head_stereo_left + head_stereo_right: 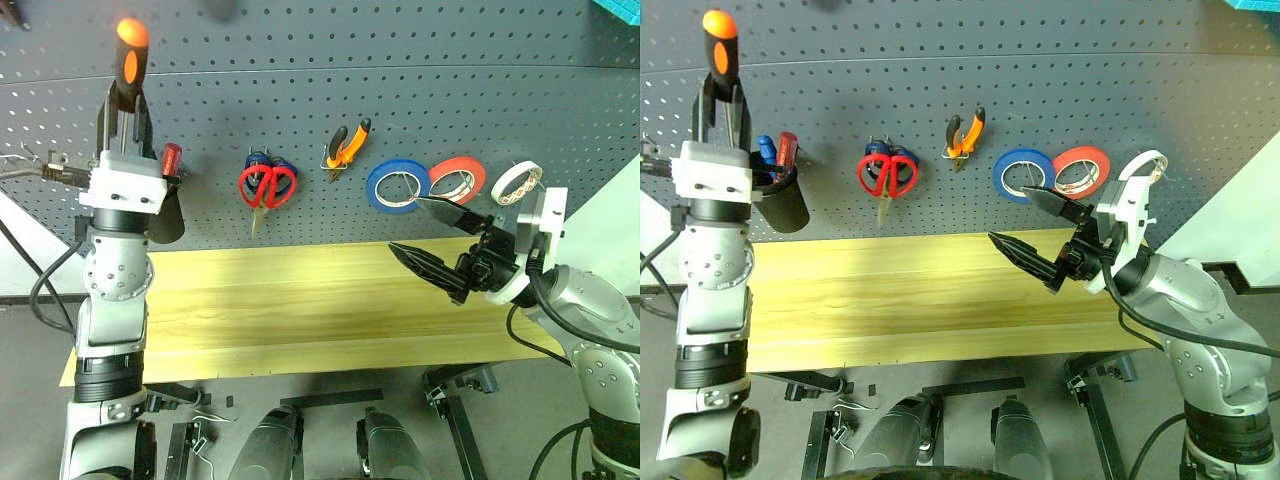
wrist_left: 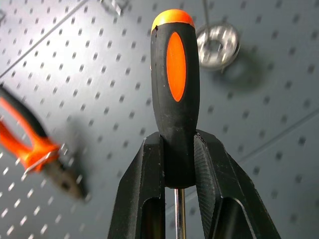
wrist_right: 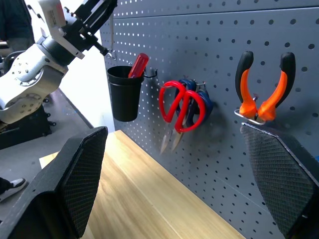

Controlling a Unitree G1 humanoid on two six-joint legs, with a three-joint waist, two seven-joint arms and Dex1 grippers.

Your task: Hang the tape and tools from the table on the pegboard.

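Screwdriver (image 1: 130, 55) is in the left gripper (image 1: 125, 120), jaws clamped on the lower end of the orange-and-black handle. Long axis near vertical, handle end up, thin shaft running down between the fingers (image 2: 144, 199). It sits just in front of the pegboard (image 1: 400, 90), above and to the left of the black cup (image 1: 785, 205) hung on the board's left side.

Key relation, as I read it: the cup mouth lies off to the right of the tool, so the drop-in looks like a move across to line up first, then down. Left arm is right there; right arm is well apart.

Right gripper (image 1: 440, 240): jaws spread wide, nothing in them, hovering over the right end of the worktop (image 1: 300, 320), near the tape rolls.

Count on board:
- scissors: red pair (image 1: 266, 185) over a blue pair (image 1: 258, 160), same hook
- pliers (image 1: 348, 145): one
- tape: blue (image 1: 397, 186), red-orange (image 1: 457, 180), small cream (image 1: 516, 182), so three
- screwdrivers in cup: red (image 1: 787, 148), blue (image 1: 764, 148), so two

Nothing is lying on the worktop; the held screwdriver looks like the last item.
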